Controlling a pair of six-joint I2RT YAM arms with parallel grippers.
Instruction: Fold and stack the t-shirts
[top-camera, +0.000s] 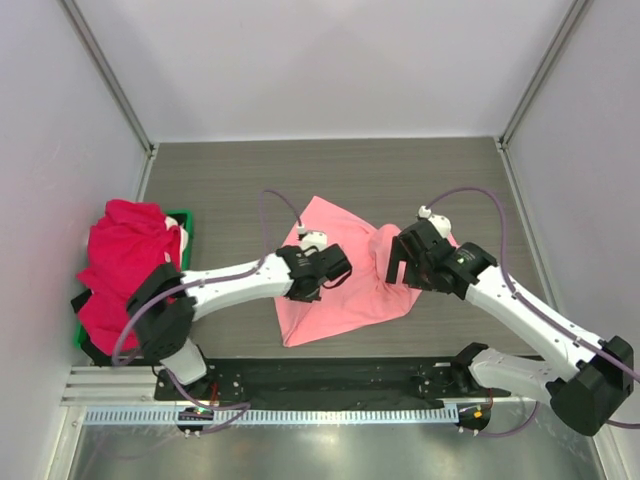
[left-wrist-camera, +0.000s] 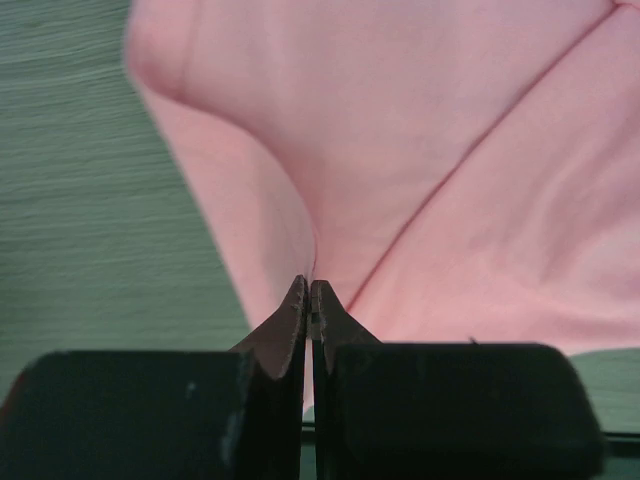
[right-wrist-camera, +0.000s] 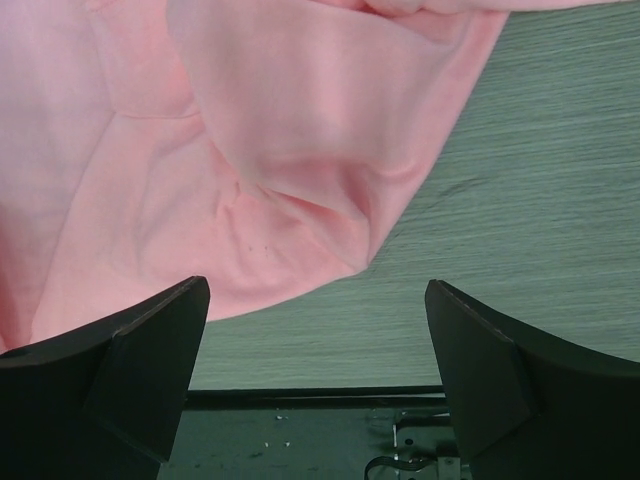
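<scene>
Since the pink shirt (top-camera: 345, 300) is limp, my left gripper (left-wrist-camera: 309, 285) pinches its fold while my right gripper (right-wrist-camera: 316, 287) gapes wide.

2 arms (top-camera: 235, 283): white shells | joints: black | cables (top-camera: 470, 189): purple

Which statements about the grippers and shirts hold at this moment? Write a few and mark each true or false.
1. The left gripper is shut on the pink t-shirt. True.
2. The right gripper is clamped on the pink t-shirt. False: its jaws stand wide open, holding nothing.
3. The red t-shirts are heaped on the green tray. True.
4. The pink t-shirt is folded into a neat rectangle. False: it lies spread and rumpled.
</scene>
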